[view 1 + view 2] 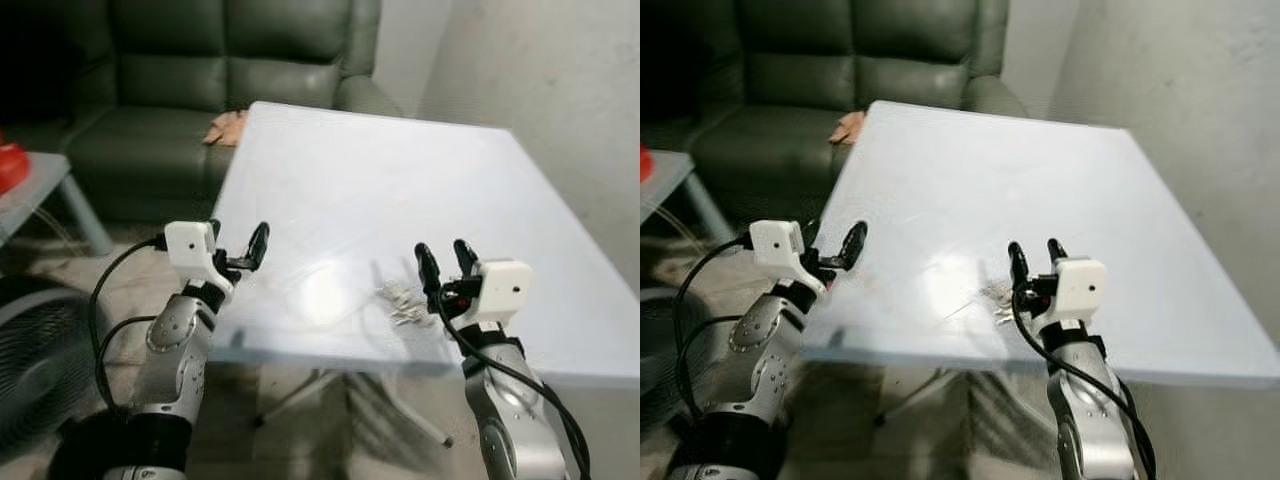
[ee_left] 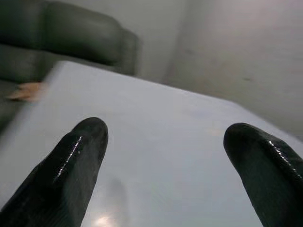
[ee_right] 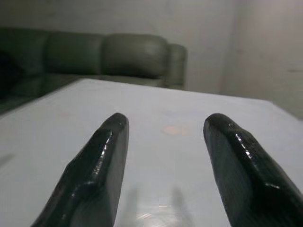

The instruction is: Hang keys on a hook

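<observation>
1. The right pincer [image 1: 445, 258] hovers over the near edge of the white surface [image 1: 400, 180], fingers apart.
2. The keys [image 1: 400, 301] lie just left of it.
3. The left pincer [image 1: 237, 243], fingers apart, is well left of them.

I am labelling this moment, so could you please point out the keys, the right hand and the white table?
keys [image 1: 400, 301]: left eye view, middle of the small pale bunch on the table.
right hand [image 1: 444, 258]: left eye view, midway between its two black fingertips.
white table [image 1: 400, 170]: left eye view, bare part of the top.
</observation>
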Robot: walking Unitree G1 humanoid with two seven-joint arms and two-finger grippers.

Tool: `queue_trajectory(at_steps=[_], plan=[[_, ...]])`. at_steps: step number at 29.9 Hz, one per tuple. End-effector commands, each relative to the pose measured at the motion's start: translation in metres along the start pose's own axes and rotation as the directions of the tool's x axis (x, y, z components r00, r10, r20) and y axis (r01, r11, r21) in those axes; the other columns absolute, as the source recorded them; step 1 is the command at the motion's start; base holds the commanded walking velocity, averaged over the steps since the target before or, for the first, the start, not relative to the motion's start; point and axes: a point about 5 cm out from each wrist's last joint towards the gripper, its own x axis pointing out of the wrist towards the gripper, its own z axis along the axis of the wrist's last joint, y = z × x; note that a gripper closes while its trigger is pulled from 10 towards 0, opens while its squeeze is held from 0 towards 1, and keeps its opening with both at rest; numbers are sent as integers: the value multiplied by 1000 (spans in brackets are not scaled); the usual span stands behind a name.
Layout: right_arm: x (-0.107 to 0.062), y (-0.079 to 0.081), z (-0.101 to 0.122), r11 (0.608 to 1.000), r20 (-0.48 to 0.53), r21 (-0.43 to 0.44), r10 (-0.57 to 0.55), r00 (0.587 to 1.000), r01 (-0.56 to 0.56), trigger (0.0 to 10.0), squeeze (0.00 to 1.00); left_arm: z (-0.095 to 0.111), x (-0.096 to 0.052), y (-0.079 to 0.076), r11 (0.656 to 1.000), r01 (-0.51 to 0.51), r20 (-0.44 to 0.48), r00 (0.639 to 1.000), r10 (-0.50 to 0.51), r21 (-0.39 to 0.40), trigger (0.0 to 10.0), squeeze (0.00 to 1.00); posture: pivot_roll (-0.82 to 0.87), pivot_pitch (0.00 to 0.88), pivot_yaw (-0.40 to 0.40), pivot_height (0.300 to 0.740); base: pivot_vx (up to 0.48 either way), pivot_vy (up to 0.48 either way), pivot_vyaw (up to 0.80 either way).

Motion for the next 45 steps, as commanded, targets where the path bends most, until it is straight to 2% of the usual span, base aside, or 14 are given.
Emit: queue_trajectory(at_steps=[1, 9, 12, 15, 17, 19, 21, 25, 29, 38, 41, 45], plan=[[2, 5, 5, 1000, 23, 10, 20, 1000, -20, 10000, 0, 10, 0, 6, 999, -10, 40, 999, 9, 40, 10000, 0, 12, 0, -58, 740, 0, 0, 0], [2, 9, 4, 998, 2, -18, 64, 998, -63, 10000, 0, 5, -3, -2, 997, 29, 27, 999, -31, 70, 10000, 0, 11, 0, -60, 740, 0, 0, 0], [3, 10, 2, 996, -35, -20, 82, 996, -83, 10000, 0, 0, -8, -9, 994, 90, 18, 996, -91, 69, 10000, 0, 10, 0, -61, 740, 0, 0, 0], [7, 10, -4, 999, -106, -25, 39, 994, -42, 10000, 0, -6, -11, -16, 988, 127, -9, 992, -127, 89, 10000, 0, 11, 0, -62, 740, 0, 0, 0], [8, 10, -5, 999, -116, -27, 35, 993, -38, 10000, 0, -7, -12, -17, 987, 135, -13, 991, -135, 86, 10000, 0, 11, 0, -62, 740, 0, 0, 0], [12, 13, -9, 1000, -168, 1, 21, 986, -21, 10000, 0, -11, -15, -27, 976, 197, -29, 980, -195, 96, 10000, 0, 12, 0, -64, 740, 0, 0, 0], [13, 13, -11, 1000, -186, -1, 11, 982, -11, 10000, 0, -12, -16, -30, 972, 210, -33, 978, -208, 103, 10000, 0, 14, 0, -65, 740, 0, 0, 0], [21, 9, -22, 992, -276, -94, -110, 955, 87, 10000, 0, -19, -21, -46, 952, 294, -64, 955, -290, 78, 10000, 0, 15, 0, -68, 740, 0, 0, 0], [22, 9, -27, 987, -318, -109, -151, 936, 122, 10000, 0, -23, -25, -54, 938, 340, -83, 939, -334, 71, 10000, 0, 15, 0, -68, 740, 0, 0, 0], [17, -1, -43, 962, -409, -160, -267, 873, 220, 10000, 0, -22, -25, -56, 937, 342, -81, 938, -337, 72, 10000, 0, 19, 0, -71, 740, 0, 0, 0], [15, -2, -45, 963, -417, -138, -267, 869, 230, 10000, 0, -21, -25, -56, 935, 347, -80, 937, -341, 73, 10000, 0, 18, 0, -70, 740, 0, 0, 0], [8, -5, -52, 961, -449, -153, -276, 850, 231, 10000, 0, -21, -26, -58, 927, 369, -84, 928, -363, 73, 10000, 0, 14, 0, -67, 740, 0, 0, 0]])
